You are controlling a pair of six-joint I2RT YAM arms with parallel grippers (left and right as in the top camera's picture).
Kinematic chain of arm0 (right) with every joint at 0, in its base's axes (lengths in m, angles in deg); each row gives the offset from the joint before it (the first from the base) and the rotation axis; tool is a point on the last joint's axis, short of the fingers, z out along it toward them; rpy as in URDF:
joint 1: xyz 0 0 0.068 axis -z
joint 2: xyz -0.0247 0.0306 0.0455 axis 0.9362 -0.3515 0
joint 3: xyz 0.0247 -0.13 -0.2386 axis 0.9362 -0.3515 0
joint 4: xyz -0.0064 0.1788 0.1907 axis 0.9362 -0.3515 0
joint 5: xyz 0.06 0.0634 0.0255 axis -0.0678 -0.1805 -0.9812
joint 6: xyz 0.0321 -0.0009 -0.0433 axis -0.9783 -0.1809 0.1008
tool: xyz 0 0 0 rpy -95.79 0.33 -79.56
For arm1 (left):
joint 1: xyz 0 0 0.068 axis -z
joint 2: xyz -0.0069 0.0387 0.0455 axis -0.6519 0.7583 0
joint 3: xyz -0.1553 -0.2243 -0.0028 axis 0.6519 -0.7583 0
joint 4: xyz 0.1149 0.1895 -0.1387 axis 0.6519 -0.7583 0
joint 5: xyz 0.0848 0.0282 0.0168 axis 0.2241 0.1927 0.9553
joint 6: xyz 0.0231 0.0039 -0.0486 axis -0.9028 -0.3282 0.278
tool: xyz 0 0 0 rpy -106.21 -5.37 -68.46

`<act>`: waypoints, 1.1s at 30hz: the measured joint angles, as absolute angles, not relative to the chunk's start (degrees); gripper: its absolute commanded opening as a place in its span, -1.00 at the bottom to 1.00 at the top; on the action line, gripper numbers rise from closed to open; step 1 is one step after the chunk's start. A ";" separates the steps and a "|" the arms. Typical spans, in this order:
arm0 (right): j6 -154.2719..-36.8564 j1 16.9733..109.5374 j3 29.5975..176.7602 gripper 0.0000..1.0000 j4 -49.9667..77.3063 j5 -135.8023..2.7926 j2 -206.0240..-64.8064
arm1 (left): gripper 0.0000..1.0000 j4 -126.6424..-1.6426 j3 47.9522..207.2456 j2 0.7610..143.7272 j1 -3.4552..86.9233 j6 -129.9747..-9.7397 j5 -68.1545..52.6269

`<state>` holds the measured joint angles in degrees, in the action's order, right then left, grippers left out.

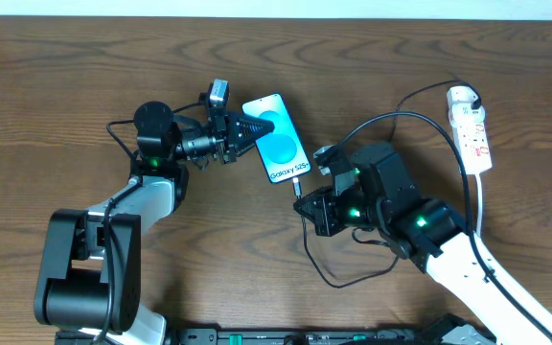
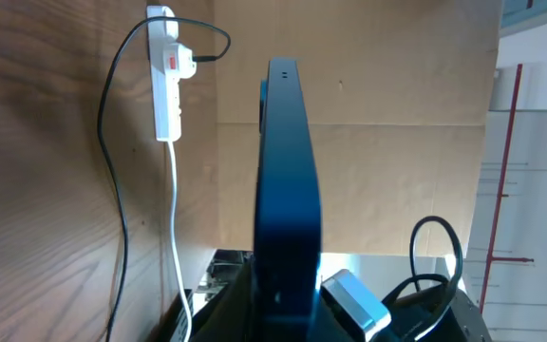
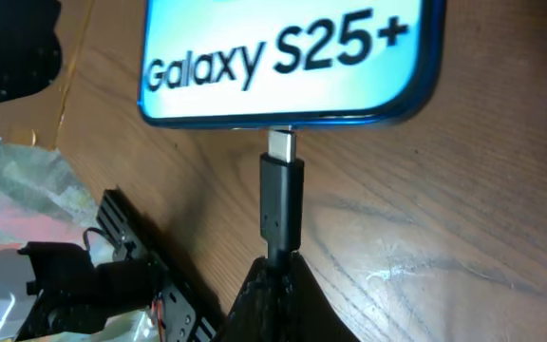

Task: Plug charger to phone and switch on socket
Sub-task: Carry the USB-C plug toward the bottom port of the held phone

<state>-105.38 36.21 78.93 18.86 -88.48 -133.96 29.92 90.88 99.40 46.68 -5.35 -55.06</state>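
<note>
Plugging step: my left fingers (image 1: 247, 126) clamped on the phone (image 1: 278, 144), right fingers (image 3: 278, 294) pinching the charger (image 3: 281, 199), tip at the port. Next I'd push straight in, then hit the socket (image 1: 472, 129) switch.

Even, soft light falls on the counter (image 1: 65, 77) in the overhead view, shadows faint. The phone (image 3: 283, 57) screen glows bright, its edge looming blurred and dark before the left wrist camera.

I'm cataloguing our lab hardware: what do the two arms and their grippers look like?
Left arm and right arm: white links between black joint housings, with small green lights. Left gripper and right gripper: black, with tapering fingers.
</note>
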 measured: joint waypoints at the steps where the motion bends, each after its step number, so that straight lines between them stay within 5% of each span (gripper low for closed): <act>1: -105.40 36.21 78.93 -0.98 18.84 -88.48 -134.05 | -0.85 29.92 90.88 99.40 46.68 -5.35 -55.06; 33: -103.83 38.15 78.88 -0.98 17.35 -95.89 -134.14 | -0.85 33.42 90.88 99.40 46.68 -8.84 -58.47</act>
<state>-103.83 38.15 78.88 17.35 -95.89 -134.14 33.42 90.88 99.40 46.68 -8.84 -58.47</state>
